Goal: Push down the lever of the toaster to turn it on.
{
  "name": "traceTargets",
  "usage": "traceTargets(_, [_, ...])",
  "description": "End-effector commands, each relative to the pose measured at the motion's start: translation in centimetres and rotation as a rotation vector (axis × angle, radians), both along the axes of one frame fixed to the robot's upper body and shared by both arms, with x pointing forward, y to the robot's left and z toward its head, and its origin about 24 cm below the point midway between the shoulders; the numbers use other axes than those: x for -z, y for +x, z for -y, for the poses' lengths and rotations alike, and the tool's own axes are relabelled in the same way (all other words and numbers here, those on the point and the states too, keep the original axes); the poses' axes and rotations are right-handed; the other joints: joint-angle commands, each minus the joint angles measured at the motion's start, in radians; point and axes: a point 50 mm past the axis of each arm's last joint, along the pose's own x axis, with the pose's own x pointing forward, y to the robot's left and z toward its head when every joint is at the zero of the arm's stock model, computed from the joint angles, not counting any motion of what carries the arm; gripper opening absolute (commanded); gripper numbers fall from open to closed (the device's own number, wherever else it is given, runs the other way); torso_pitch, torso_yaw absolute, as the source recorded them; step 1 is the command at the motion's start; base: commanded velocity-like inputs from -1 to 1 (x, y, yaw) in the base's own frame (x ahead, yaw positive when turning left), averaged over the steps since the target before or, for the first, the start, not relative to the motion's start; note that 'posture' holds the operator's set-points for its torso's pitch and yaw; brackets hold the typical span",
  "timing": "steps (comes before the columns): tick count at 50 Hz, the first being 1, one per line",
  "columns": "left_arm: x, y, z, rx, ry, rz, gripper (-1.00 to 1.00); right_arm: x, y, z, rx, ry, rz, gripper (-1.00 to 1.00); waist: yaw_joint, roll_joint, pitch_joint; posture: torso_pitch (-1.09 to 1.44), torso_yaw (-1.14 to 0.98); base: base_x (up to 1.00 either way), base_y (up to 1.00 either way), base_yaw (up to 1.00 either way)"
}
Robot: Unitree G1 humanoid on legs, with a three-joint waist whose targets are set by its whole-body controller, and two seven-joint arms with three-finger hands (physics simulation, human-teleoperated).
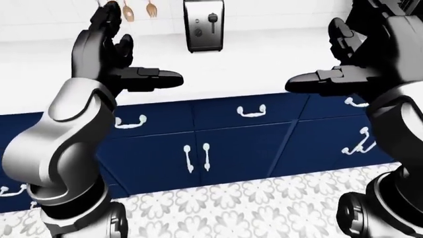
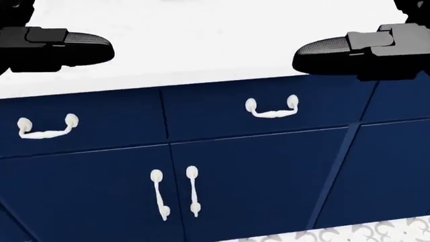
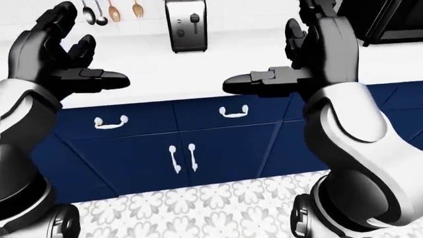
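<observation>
Your target, the toaster [image 1: 204,26], stands upright on the white counter [image 1: 218,74] against the wall, well beyond both hands and high in the left-eye view. Its long axis runs vertically, and the face carrying the controls looks toward you. On that face the lever [image 1: 212,18] sits near the top of a vertical slot, with a round dial just to its left. The lever's travel is straight down, so the push you need runs along the toaster's own upright axis.

From your right hand [image 1: 343,59], the toaster lies up and to the left, well apart. From your left hand [image 1: 115,59], it lies up and to the right, also well apart. It sits between the two hands, and judging by both eye views neither is clearly the nearer one; the lever's place on the right half of the face slightly favours the right hand.

Both hands are spread wide, fingers up and thumbs pointing inward at each other, gripping nothing. They hover over the counter's near edge, above the navy cabinets [image 2: 255,166]. Utensils [image 3: 109,12] hang on the wall to the toaster's left, clear of your path.

You judge the reach too long from here, so closing in on the counter likely comes first.
</observation>
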Motion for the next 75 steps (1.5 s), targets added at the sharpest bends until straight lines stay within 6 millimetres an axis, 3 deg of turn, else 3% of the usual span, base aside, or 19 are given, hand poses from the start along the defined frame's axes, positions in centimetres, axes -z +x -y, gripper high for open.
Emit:
traceTargets(1, [-1.33,-0.51,-0.37,-0.024,-0.005,0.072,1.0,-0.75,-0.3,-0.23,-0.016,0.001,0.049,1.0,0.001,0.011,-0.011,0.0,0.0,0.2,0.19,0.0])
traceTargets(2, [-1.26,-0.47,-0.4,-0.025,-0.005,0.071,1.0,-0.8,-0.33,-0.26,-0.016,0.001,0.049,1.0,0.0,0.055,-0.027,0.0,0.0,0.2,0.19,0.0])
traceTargets(3, [-1.24,-0.44,-0.36,-0.024,-0.005,0.071,1.0,-0.74,-0.29,-0.26,-0.017,0.001,0.049,1.0,0.001,0.062,-0.046,0.0,0.0,0.21,0.18,0.0])
traceTargets(5, [-1.17,-0.41,-0.35,-0.024,-0.004,0.071,1.0,-0.76,-0.3,-0.25,-0.016,0.001,0.049,1.0,0.008,0.054,-0.017,0.0,0.0,0.2,0.19,0.0])
traceTargets(16, [-1.21,-0.46,-0.23,-0.021,-0.003,0.071,1.0,-0.8,-0.38,-0.33,-0.019,-0.002,0.052,1.0,0.029,-0.03,-0.02,0.0,0.0,0.24,0.11,0.0])
traceTargets(20, [-1.25,-0.49,-0.19,-0.019,-0.003,0.072,1.0,-0.94,-0.47,-0.36,-0.018,-0.002,0.054,1.0,0.039,-0.093,-0.025,0.0,0.0,0.26,0.03,0.0])
traceTargets(21, [-1.19,-0.43,-0.21,-0.019,-0.003,0.072,1.0,-0.96,-0.48,-0.38,-0.018,-0.002,0.054,1.0,0.03,-0.056,-0.025,0.0,0.0,0.26,0.02,0.0])
traceTargets(25, [-1.24,-0.49,-0.22,-0.02,-0.003,0.073,1.0,-0.8,-0.4,-0.36,-0.019,-0.003,0.053,1.0,0.027,-0.069,-0.027,0.0,0.0,0.26,0.02,0.0])
traceTargets(30, [-1.34,-0.6,-0.29,-0.022,-0.004,0.074,1.0,-0.8,-0.41,-0.41,-0.018,-0.005,0.054,1.0,0.014,-0.015,-0.01,0.0,0.0,0.25,0.02,0.0])
traceTargets(32, [-1.33,-0.59,-0.27,-0.022,-0.004,0.074,1.0,-0.74,-0.38,-0.43,-0.019,-0.006,0.054,1.0,0.01,0.035,-0.033,0.0,0.0,0.16,0.07,0.0])
traceTargets(33, [-1.36,-0.6,-0.27,-0.022,-0.005,0.075,1.0,-0.8,-0.44,-0.48,-0.019,-0.007,0.054,1.0,0.01,0.037,-0.053,0.0,0.0,0.12,0.14,0.0])
traceTargets(35, [-1.37,-0.62,-0.3,-0.023,-0.005,0.075,1.0,-0.78,-0.41,-0.53,-0.02,-0.008,0.053,1.0,0.021,0.04,-0.025,0.0,0.0,0.12,0.28,0.0])
traceTargets(43, [-1.34,-0.57,-0.3,-0.023,-0.006,0.074,1.0,-0.88,-0.37,-0.41,-0.016,0.005,0.062,1.0,0.038,-0.088,-0.008,0.0,0.0,0.06,0.31,0.0])
traceTargets(44, [-1.34,-0.57,-0.29,-0.022,-0.006,0.075,1.0,-0.93,-0.4,-0.4,-0.015,0.006,0.064,1.0,0.048,-0.053,-0.012,0.0,0.0,0.0,0.0,0.0])
traceTargets(51, [-1.48,-0.65,-0.22,-0.021,-0.007,0.076,1.0,-0.8,-0.36,-0.44,-0.019,0.014,0.064,1.0,0.048,-0.03,-0.043,0.0,0.0,0.0,0.0,0.06])
traceTargets(57, [-1.5,-0.67,-0.29,-0.024,-0.008,0.076,1.0,-0.85,-0.34,-0.43,-0.018,0.019,0.065,1.0,0.038,-0.019,-0.033,0.0,0.0,-0.16,0.0,1.0])
traceTargets(61, [-1.51,-0.7,-0.28,-0.024,-0.008,0.076,1.0,-1.08,-0.39,-0.22,-0.004,0.027,0.073,1.0,0.019,0.037,-0.026,0.0,0.0,-0.1,0.0,0.3])
traceTargets(68, [-1.48,-0.7,-0.21,-0.022,-0.007,0.078,1.0,-1.11,-0.38,-0.04,0.014,0.026,0.075,1.0,0.018,-0.05,0.001,0.0,0.0,0.0,0.0,0.0])
traceTargets(75, [-1.46,-0.66,-0.22,-0.022,-0.007,0.078,1.0,-1.28,-0.44,0.07,0.022,0.032,0.075,1.0,0.025,-0.028,-0.037,0.0,0.0,0.0,0.06,0.0])
